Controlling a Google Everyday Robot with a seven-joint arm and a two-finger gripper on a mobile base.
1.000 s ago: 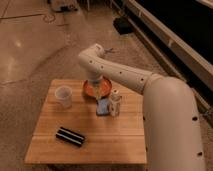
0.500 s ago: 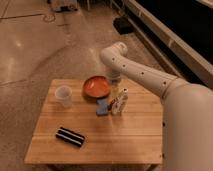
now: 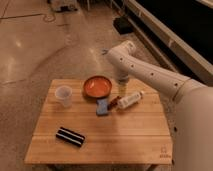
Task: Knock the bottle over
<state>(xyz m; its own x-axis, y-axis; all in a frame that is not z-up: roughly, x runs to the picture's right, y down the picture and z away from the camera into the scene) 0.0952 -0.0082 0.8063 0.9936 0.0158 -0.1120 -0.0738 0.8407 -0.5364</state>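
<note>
Right of centre on the slatted wooden table (image 3: 125,135), the pale cylindrical bottle (image 3: 129,100) lies tipped beside a blue sponge (image 3: 103,106) and round orange bowl (image 3: 97,86), below the gripper (image 3: 121,88), fingers' state indiscernible.

White arm reaches in from right, elbow bent high, forearm pointing down; gripper (image 3: 121,90) low, at wrist end.

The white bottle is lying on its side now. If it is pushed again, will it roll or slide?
The bottle lies on its side on the wooden table, so a sideways push would probably roll it. Its bottom end points towards the blue sponge, which may stop it that way. It looks like light plastic. The pincer hangs well above it.
</note>
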